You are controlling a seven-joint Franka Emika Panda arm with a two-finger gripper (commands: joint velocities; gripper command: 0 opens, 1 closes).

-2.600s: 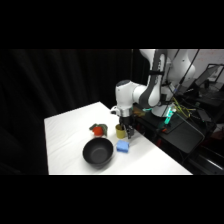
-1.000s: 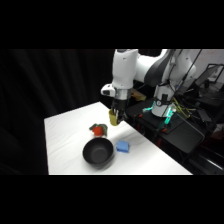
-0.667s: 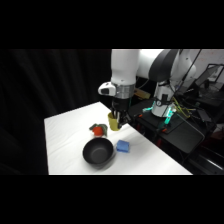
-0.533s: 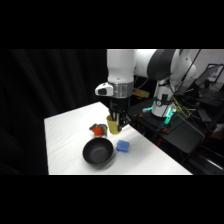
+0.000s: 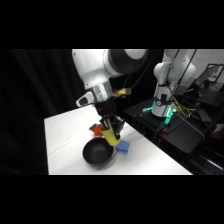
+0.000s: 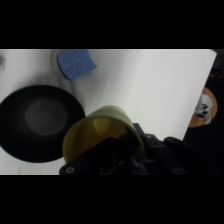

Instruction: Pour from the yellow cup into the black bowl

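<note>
The gripper is pinching the yellow cup, which is lifted off the white table and tilted, its lower end reaching over the right rim of the black bowl. Half a second ago the cup hung nearly upright above the space between the bowl and the blue block; now it leans toward the bowl and sits higher and closer to it, and the arm's wrist has swung over so the white forearm fills more of the side view. The bowl, the blue block just right of it and the red-and-green object behind it lie where they were.

From the wrist, the yellow cup shows its open mouth, held between the black fingers, beside the rim of the black bowl. The blue block lies on the table beyond the bowl.
</note>
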